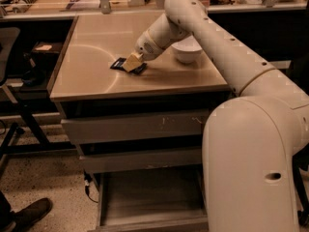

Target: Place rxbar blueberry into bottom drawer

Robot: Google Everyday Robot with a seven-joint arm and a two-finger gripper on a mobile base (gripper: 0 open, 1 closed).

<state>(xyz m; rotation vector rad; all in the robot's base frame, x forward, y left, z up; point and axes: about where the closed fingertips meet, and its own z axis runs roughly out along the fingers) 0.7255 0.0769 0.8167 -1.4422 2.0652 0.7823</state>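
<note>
Early stage: claw [132, 63] down at snack bar [117, 63] on table [91, 76], grip impossible to tell; bottom drawer [149, 197] open, transfer not yet done.

The rxbar blueberry [118, 63], a flat dark-wrapped bar, lies on the surface [87, 79], partly covered by the gripper [131, 62] set down upon it. The bottom drawer [149, 197] stands pulled open, grey inside.
</note>
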